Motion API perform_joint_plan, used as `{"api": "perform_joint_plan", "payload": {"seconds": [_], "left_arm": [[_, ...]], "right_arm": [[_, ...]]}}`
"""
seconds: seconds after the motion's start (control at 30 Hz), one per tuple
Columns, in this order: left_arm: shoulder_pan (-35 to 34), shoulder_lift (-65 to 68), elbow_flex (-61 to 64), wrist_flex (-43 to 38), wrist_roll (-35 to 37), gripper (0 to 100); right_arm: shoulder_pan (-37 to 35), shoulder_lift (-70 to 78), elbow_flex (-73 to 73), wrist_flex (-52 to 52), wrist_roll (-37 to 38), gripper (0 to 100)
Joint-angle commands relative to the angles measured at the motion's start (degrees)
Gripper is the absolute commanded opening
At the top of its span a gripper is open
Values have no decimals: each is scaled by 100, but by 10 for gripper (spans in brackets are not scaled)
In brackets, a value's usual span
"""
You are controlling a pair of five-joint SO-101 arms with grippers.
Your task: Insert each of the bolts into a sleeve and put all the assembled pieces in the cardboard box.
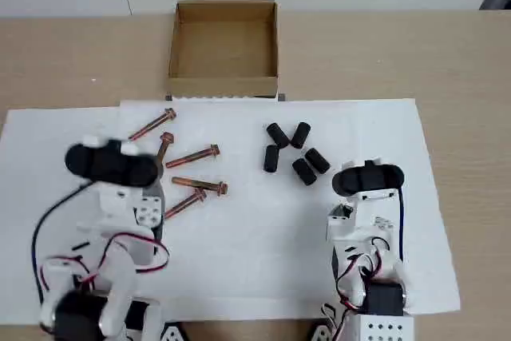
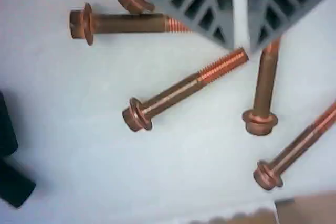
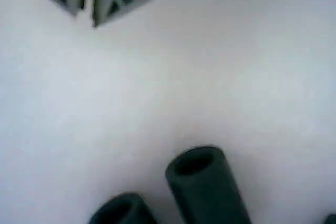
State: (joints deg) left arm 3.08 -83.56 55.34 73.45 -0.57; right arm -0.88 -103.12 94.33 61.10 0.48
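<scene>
Several copper bolts [image 1: 192,157] lie loose on the white sheet, left of centre. Several black sleeves [image 1: 303,171] are clustered right of centre. The cardboard box [image 1: 223,85] stands open and empty at the back. My left gripper [image 2: 242,48] hangs shut just over the bolts, its tips above the threaded end of one bolt [image 2: 184,90] and beside another bolt [image 2: 262,93]. It holds nothing. My right gripper [image 3: 86,17] is shut and empty over bare sheet, a short way from the nearest sleeve [image 3: 205,187].
A white paper sheet [image 1: 239,261] covers the wooden table [image 1: 463,61]. The left arm [image 1: 112,164] stands at the front left and the right arm [image 1: 367,179] at the front right. Two sleeves [image 2: 13,184] lie at the edge of the left wrist view.
</scene>
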Motion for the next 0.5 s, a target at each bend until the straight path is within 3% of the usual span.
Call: {"api": "perform_joint_plan", "payload": {"seconds": [0.0, 0.2, 0.47], "left_arm": [[-35, 1152, -1033, 281, -35, 6], [-35, 2286, -1938, 659, -35, 6], [-35, 2488, -2053, 633, -26, 7]], "right_arm": [[31, -84, -18, -127, 44, 3], [31, -84, -18, -127, 53, 3], [31, -84, -18, -127, 35, 3]]}}
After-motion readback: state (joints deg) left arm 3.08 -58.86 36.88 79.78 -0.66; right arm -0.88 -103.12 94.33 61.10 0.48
